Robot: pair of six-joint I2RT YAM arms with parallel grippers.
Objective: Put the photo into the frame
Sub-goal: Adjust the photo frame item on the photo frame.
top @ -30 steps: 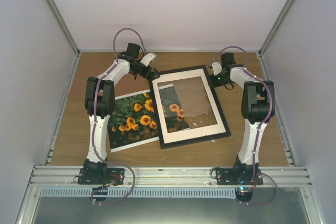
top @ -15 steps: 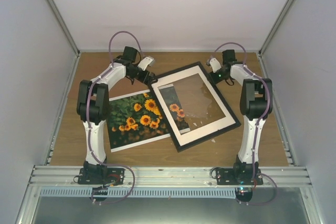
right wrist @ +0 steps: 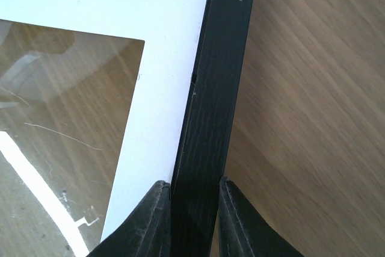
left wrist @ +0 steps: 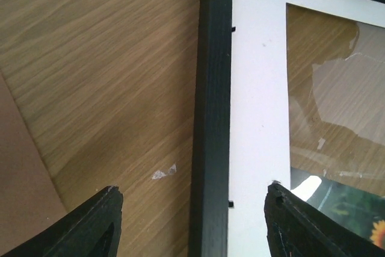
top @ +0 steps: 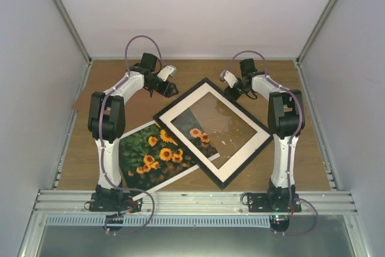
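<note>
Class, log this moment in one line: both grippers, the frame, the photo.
left gripper open, straddling frame rail | right gripper shut on frame rail | photo flat on table, partly under frame

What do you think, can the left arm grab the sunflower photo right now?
Probably yes. Much of the photo lies bare on that side, though the frame covers its right corner. The left fingers, open over the frame's edge, would have to swing back.

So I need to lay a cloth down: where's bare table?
Bare: the back strip of the table between left gripper and right gripper, and the strip outside the right arm. Crowded mid-table, where the frame overlaps the photo.
</note>
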